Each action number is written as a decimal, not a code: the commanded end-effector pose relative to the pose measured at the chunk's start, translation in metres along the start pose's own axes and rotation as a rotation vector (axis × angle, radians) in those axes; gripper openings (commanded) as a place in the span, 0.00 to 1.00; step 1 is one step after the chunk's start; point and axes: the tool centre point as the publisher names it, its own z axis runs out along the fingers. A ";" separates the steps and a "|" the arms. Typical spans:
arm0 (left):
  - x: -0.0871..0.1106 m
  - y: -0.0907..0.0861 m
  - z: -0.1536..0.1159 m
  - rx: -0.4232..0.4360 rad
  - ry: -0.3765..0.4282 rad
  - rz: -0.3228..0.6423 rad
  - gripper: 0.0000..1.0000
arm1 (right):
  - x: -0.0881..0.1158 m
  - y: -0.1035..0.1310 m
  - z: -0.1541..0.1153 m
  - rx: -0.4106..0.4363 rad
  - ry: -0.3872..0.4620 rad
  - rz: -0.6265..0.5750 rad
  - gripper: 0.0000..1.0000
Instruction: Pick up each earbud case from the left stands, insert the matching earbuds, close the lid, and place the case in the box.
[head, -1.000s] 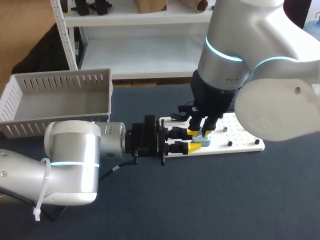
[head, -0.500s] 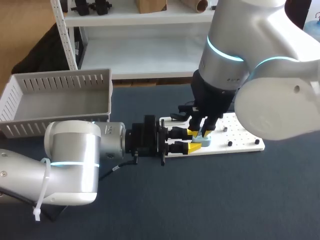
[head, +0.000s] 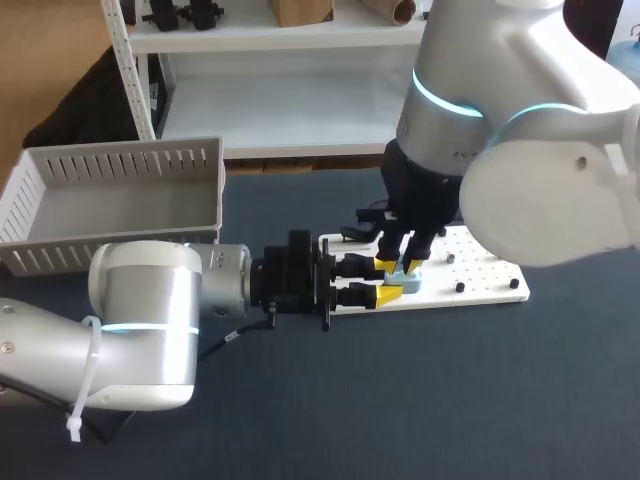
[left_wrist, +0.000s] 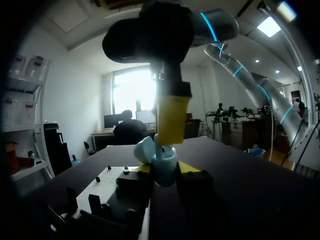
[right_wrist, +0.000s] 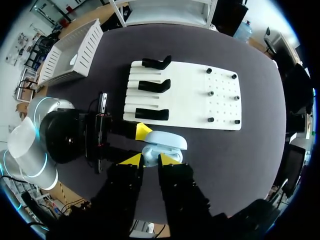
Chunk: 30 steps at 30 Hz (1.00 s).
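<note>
Left gripper (head: 389, 281) pinches the pale blue earbud case (head: 412, 285) just off the white stand board (head: 480, 270). Likely light, slick, hard plastic: hold the base's sides, spare the hinge. Right gripper (right_wrist: 150, 160) points down; its grip I cannot tell.

The dark desk (head: 450, 400) carries a white slatted box (head: 120, 165) at its far left and a white perforated board (head: 485, 285) near the middle, bearing black stands (right_wrist: 150, 86).

Head camera looks down; wrist cameras (both close) share the case (right_wrist: 165, 141).
</note>
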 end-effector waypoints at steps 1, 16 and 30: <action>0.000 -0.001 0.001 -0.003 0.000 0.001 0.00 | -0.007 0.001 0.000 0.005 0.022 -0.006 0.06; 0.000 -0.001 0.001 -0.003 0.000 0.001 0.00 | -0.004 0.002 -0.004 0.013 0.024 -0.021 0.35; 0.000 -0.001 0.001 -0.003 0.000 0.001 0.00 | -0.035 -0.036 -0.027 0.048 -0.103 0.196 1.00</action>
